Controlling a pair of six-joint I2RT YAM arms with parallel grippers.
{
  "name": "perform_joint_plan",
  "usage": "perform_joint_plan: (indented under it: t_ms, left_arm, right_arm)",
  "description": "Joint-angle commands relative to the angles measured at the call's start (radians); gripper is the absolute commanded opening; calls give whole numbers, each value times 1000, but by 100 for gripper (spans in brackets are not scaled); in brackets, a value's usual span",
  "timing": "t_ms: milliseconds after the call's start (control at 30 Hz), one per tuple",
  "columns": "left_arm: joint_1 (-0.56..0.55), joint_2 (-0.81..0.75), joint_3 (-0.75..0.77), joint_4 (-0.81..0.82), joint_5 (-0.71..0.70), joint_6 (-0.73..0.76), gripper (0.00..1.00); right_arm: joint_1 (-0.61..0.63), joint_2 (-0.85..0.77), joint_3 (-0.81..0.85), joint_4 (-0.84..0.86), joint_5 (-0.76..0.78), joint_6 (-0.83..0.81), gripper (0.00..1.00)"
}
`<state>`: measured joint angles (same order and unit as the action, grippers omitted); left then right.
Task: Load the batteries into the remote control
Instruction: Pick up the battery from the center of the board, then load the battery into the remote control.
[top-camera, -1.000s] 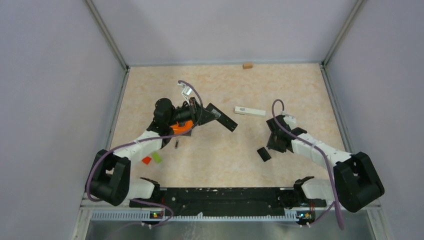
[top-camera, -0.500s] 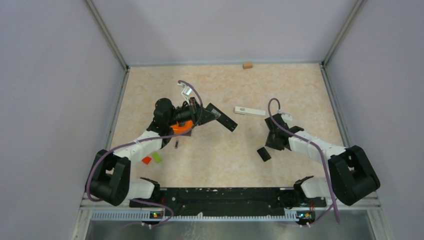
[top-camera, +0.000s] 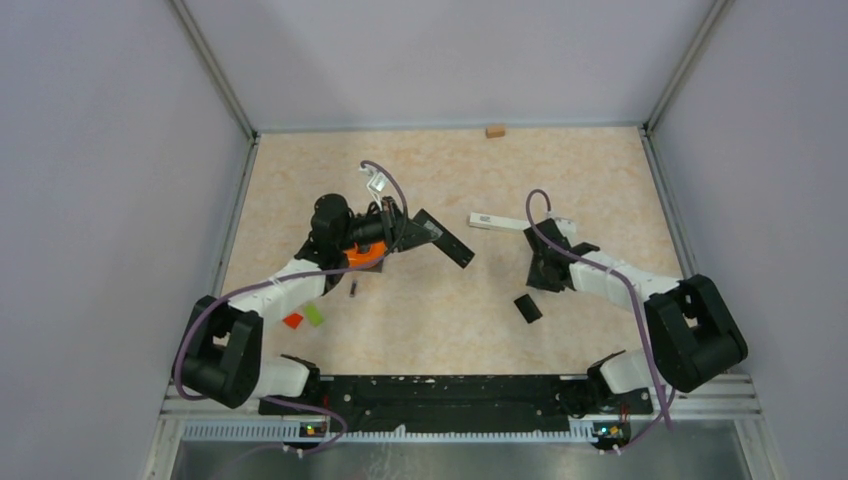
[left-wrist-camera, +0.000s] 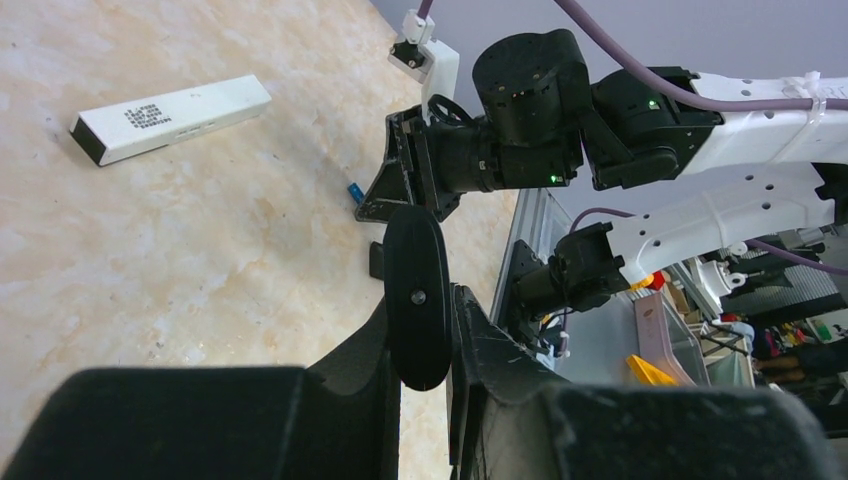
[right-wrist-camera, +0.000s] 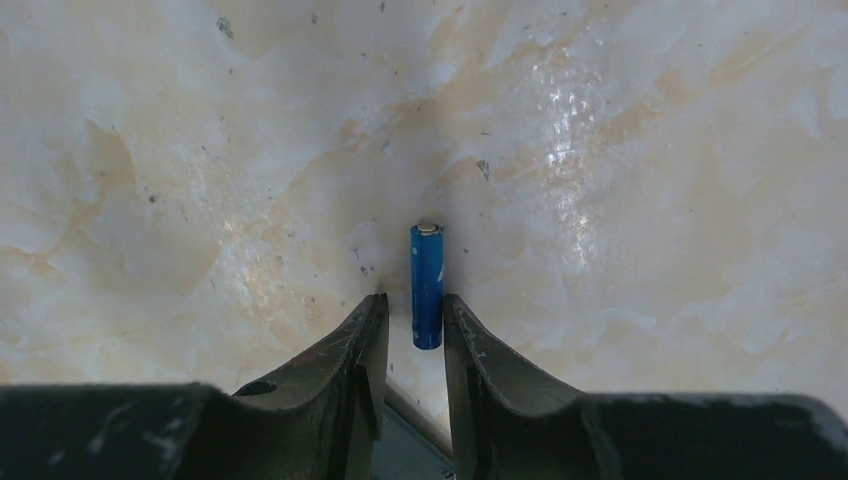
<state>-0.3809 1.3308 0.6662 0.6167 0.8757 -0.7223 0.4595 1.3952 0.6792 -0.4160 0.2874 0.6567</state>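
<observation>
Blue battery (right-wrist-camera: 427, 288) between narrowly parted right tool (right-wrist-camera: 413, 302) | left tool (left-wrist-camera: 422, 300) clamps remote (top-camera: 445, 238)

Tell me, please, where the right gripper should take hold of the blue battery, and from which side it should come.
Grip the blue battery across the middle of its round body, coming down from above. It lies flat on the table, its length in line with the gap of the right gripper, so the jaws should close on its long sides.
</observation>
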Motion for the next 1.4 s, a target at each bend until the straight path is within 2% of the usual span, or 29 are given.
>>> perform_joint_plan:
  t_ms: [0,100,233,267,400,600,833,1033,1200,1367]
  left_arm:
    - [1,10,46,14,30,17,0]
    - [1,19,49,11,34,14,0]
    - [-1,36,61,-2,35,-18,0]
    - [-3,48,71,-11,30,-45,0]
    - [-23,150,152,-43,77,-159,0]
    - [-23,260,192,18,138,-373,0]
    - [-26,343,184,31,157,-481,0]
    - [-39,415,162,122,161,-558,0]
    - [-45,455,137,232,172,-626,0]
    - [-45,472,118,291,177,-650,0]
  right_arm:
    - [-25,50,5,13,7,-8,28]
    - [-36,60,2,34,-1,-10,21]
    - [-38,62,6,33,9,-15,2]
    - [-39,55,8,36,10,-23,0]
    - [-39,-11,44,68,-60,-81,0]
    - [-32,-163,155,77,-277,-194,0]
    - [55,-279,283,-7,-441,-302,0]
    - [174,-245,390,-142,-400,-378,0]
    - [271,-201,403,-193,-360,-468,0]
    - [292,-165,419,-229,-293,-494,0]
